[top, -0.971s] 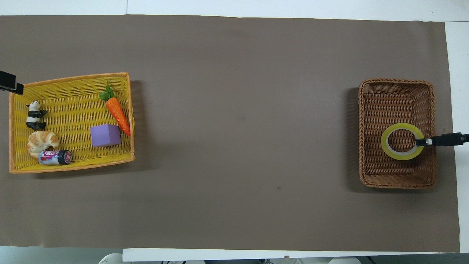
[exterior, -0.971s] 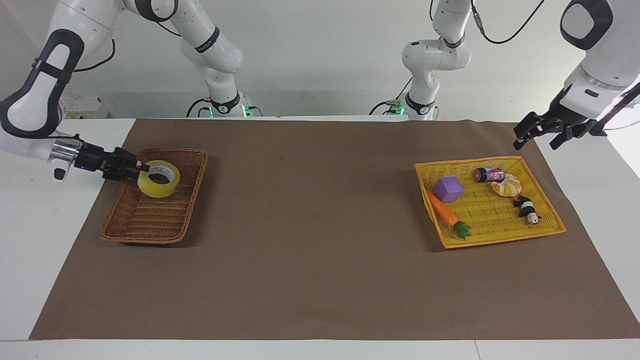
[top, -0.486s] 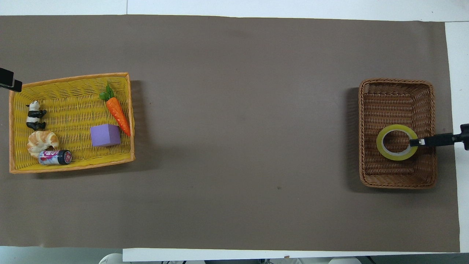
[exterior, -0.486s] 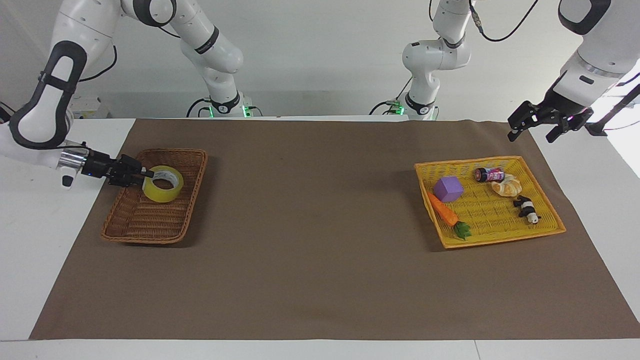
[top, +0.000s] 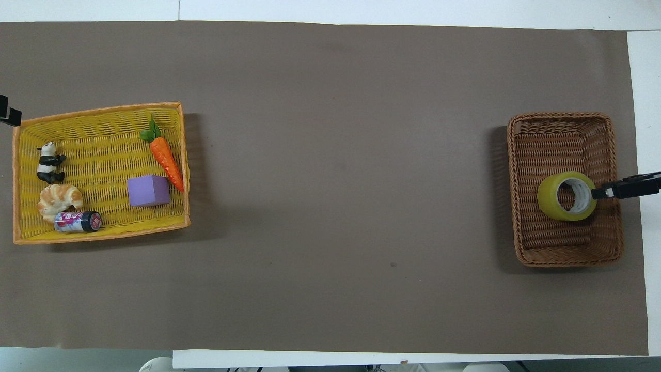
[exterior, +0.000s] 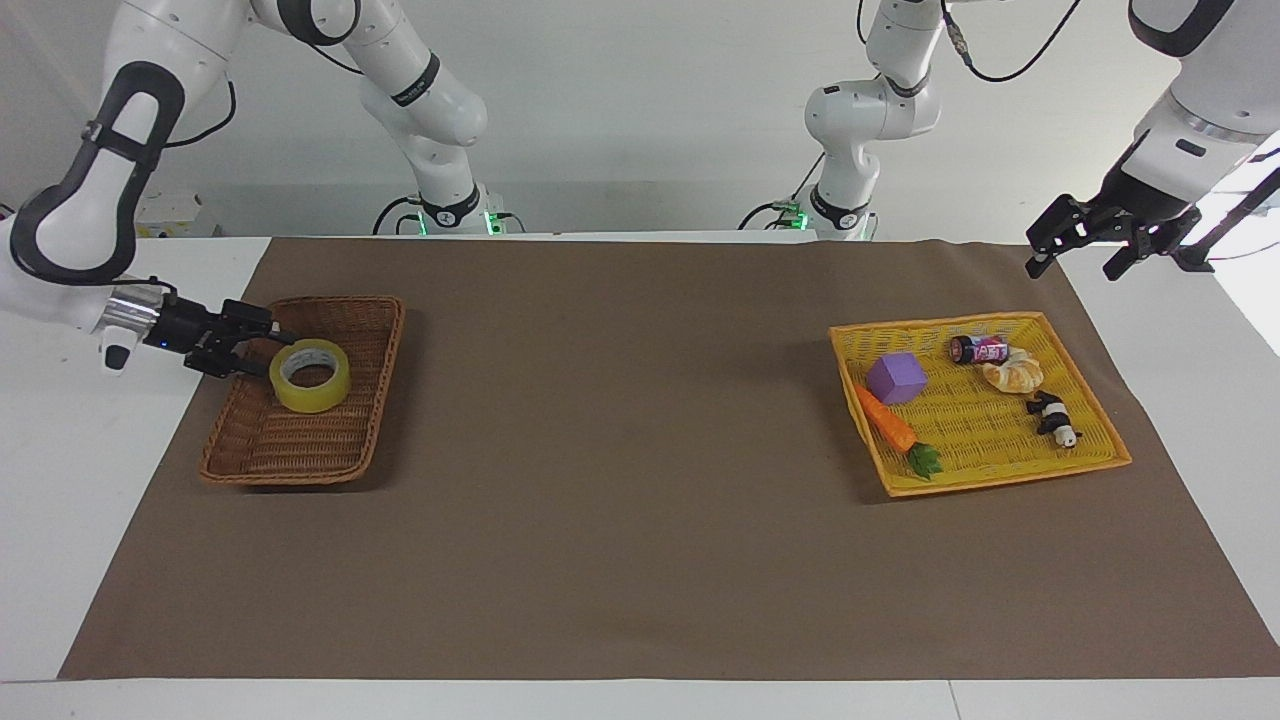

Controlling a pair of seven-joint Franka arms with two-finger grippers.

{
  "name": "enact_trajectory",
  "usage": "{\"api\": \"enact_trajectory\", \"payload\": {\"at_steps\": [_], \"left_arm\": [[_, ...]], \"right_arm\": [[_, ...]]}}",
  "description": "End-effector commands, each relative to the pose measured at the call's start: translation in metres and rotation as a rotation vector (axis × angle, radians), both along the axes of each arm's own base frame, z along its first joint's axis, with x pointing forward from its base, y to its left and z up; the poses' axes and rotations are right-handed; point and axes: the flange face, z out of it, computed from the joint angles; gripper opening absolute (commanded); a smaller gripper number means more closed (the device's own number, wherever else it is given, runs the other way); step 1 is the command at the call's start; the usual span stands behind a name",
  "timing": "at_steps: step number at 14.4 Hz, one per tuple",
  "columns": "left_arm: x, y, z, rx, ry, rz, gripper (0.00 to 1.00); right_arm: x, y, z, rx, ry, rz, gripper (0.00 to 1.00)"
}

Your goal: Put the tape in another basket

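The yellow tape (exterior: 310, 388) lies tilted inside the brown wicker basket (exterior: 300, 472), in the half nearer the robots. It also shows in the overhead view (top: 548, 199), in the basket (top: 568, 261). My right gripper (exterior: 282, 337) reaches in slanting down over the basket's wall at the right arm's end. Its tip is at the tape's right-hand rim in the overhead view (top: 598, 194). My left gripper (exterior: 1070, 268) is open and empty in the air over the mat's edge, beside the yellow tray; only its tip (top: 6, 111) shows in the overhead view.
A flat yellow woven tray (exterior: 1000, 482) at the left arm's end holds a purple block (exterior: 896, 378), a carrot (exterior: 886, 422), a small can (exterior: 978, 350), a croissant (exterior: 1014, 375) and a panda figure (exterior: 1052, 418). A brown mat (exterior: 620, 450) covers the table between the baskets.
My right gripper has drawn back slightly toward the right arm's end of the table. The tape has come down and tipped in the basket. The basket slid slightly the same way. My left gripper shifted a little.
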Motion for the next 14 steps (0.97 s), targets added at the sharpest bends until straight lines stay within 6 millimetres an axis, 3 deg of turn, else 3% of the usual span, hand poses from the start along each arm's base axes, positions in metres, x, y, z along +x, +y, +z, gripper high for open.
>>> {"api": "enact_trajectory", "payload": {"at_steps": [1, 4, 6, 9, 11, 13, 14], "left_arm": [[0.000, 0.006, 0.000, 0.062, 0.034, 0.007, 1.00], [-0.004, 0.003, -0.004, 0.062, 0.081, 0.113, 1.00], [-0.004, 0.000, -0.005, 0.064, 0.080, 0.164, 1.00], [-0.006, -0.004, -0.001, 0.058, 0.067, 0.164, 1.00], [-0.005, -0.007, 0.001, 0.061, 0.052, 0.159, 1.00], [-0.006, -0.009, 0.001, 0.061, 0.051, 0.154, 1.00], [-0.009, -0.009, -0.007, 0.065, 0.073, 0.148, 1.00]], "right_arm": [[0.015, 0.038, 0.067, -0.193, -0.088, 0.142, 1.00], [0.024, 0.071, 0.114, -0.372, -0.114, 0.193, 1.00], [0.030, 0.094, 0.149, -0.463, -0.100, 0.105, 1.00], [0.018, 0.128, 0.198, -0.607, 0.005, -0.027, 1.00], [0.012, 0.141, 0.224, -0.629, 0.068, -0.178, 1.00], [0.013, 0.149, 0.248, -0.640, 0.046, -0.207, 1.00], [0.013, 0.153, 0.254, -0.646, 0.048, -0.195, 1.00]]}}
